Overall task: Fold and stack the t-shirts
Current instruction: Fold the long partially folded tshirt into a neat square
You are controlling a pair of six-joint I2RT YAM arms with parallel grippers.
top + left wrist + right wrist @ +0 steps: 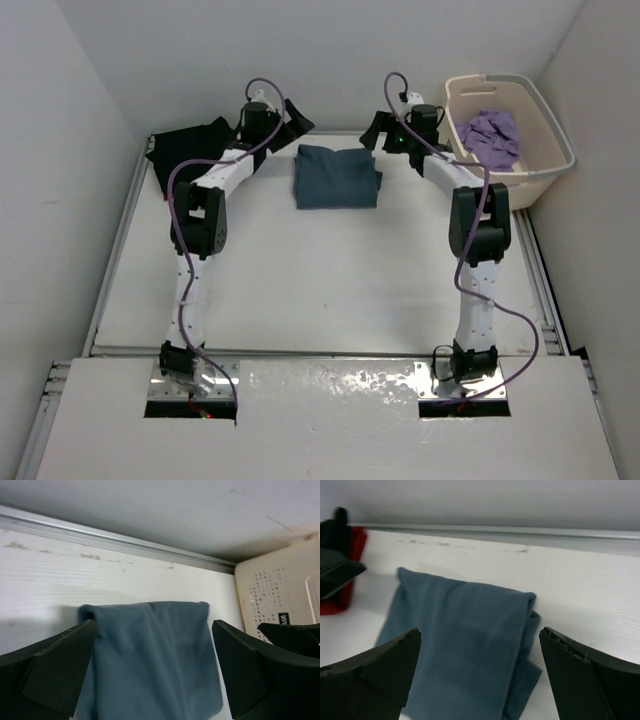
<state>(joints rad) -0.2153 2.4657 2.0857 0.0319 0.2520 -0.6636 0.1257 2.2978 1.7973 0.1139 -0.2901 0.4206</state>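
A slate blue-grey t-shirt (336, 176) lies folded into a rectangle on the table at the far middle. My left gripper (283, 120) is open just left of its far edge, and my right gripper (385, 131) is open just right of it. Neither holds anything. In the left wrist view the blue-grey shirt (150, 660) lies flat below the wide-apart fingers of the left gripper (154, 630). The right gripper (480, 632) likewise hangs open above the blue-grey shirt (460, 640). A black t-shirt (185, 148) lies at the far left, with a red t-shirt (334, 606) under it. A lavender t-shirt (492, 135) sits crumpled in the tub.
The cream plastic tub (545, 160) stands at the far right corner, and its perforated wall (270, 595) shows close to the left gripper's right finger. A metal rail (520, 532) runs along the table's far edge under the back wall. Walls close in both sides.
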